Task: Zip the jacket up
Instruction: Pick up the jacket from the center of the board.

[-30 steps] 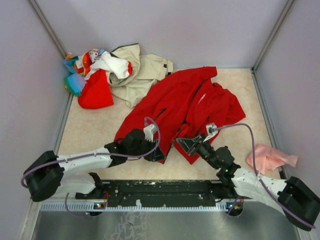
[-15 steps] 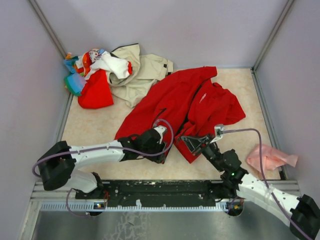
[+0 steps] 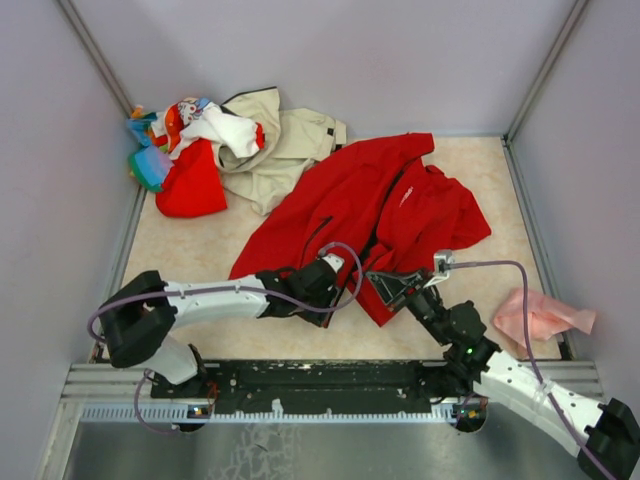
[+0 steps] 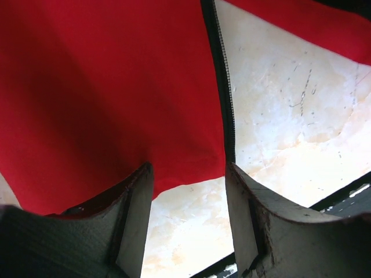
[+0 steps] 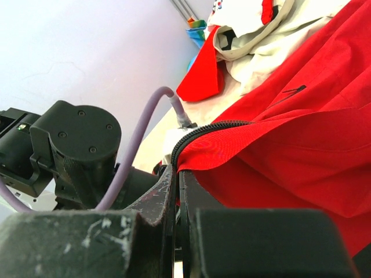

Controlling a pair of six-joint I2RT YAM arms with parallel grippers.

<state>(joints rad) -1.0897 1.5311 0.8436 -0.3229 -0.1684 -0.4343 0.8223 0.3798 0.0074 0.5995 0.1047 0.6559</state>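
Note:
The bright red jacket point(image 3: 350, 200) lies open on the table, its two front panels apart. My left gripper point(image 3: 340, 290) stands open at the lower corner of the left panel. In the left wrist view the red cloth point(image 4: 104, 87) and its black zipper tape point(image 4: 224, 87) end just beyond the fingers point(image 4: 136, 220), with bare table between them. My right gripper point(image 3: 378, 280) is shut on the zipper edge of the right panel. In the right wrist view that gripper point(image 5: 178, 174) pinches the hem, and the black zipper coil point(image 5: 208, 127) curves up out of it.
A beige jacket point(image 3: 290, 145) and a heap of mixed clothes point(image 3: 185, 140) lie at the back left. A pink cloth point(image 3: 540, 315) lies at the right wall. Walls enclose the table on three sides. The arms' black base rail point(image 3: 320, 380) runs along the near edge.
My left arm has come down toward the jacket's hem and its jaws have opened. The right gripper has shifted slightly right, still shut on the zipper edge.

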